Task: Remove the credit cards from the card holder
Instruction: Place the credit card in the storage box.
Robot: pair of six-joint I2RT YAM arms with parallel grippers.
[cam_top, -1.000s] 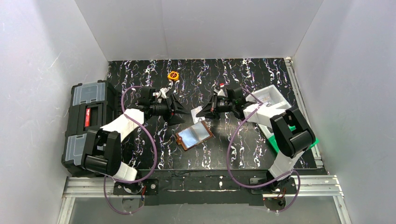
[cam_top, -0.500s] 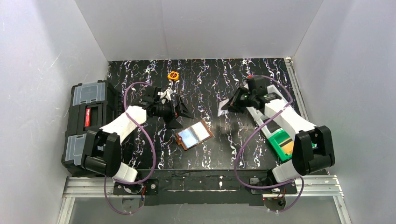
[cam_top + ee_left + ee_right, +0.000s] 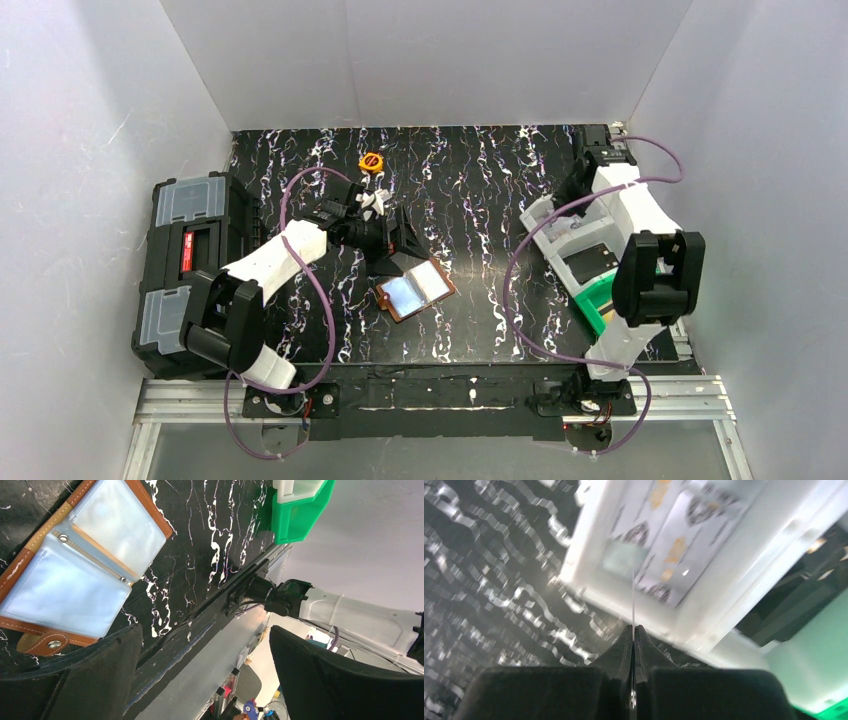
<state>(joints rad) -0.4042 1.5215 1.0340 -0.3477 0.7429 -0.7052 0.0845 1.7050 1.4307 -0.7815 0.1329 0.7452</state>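
Observation:
The card holder (image 3: 413, 290) lies open on the black table, brown leather with pale clear pockets (image 3: 75, 565). My left gripper (image 3: 398, 248) hovers just behind it, open, with nothing between its fingers (image 3: 75, 680). My right gripper (image 3: 634, 628) is at the back right, shut on a thin credit card (image 3: 633, 597) seen edge-on. It hangs over the far-left rim of a white tray (image 3: 734, 580). More credit cards (image 3: 674, 535) lie flat in that tray. In the top view the right gripper (image 3: 577, 190) is above the tray's far end (image 3: 540, 212).
A black toolbox (image 3: 185, 260) with grey lids stands at the table's left edge. A green bin (image 3: 603, 300) sits under the white tray at the right. A small round orange object (image 3: 371, 161) lies at the back of the table.
My right arm swung from the table's middle to the back right, carrying the card over the white tray. My left gripper opened wide and moved slightly toward the card holder.

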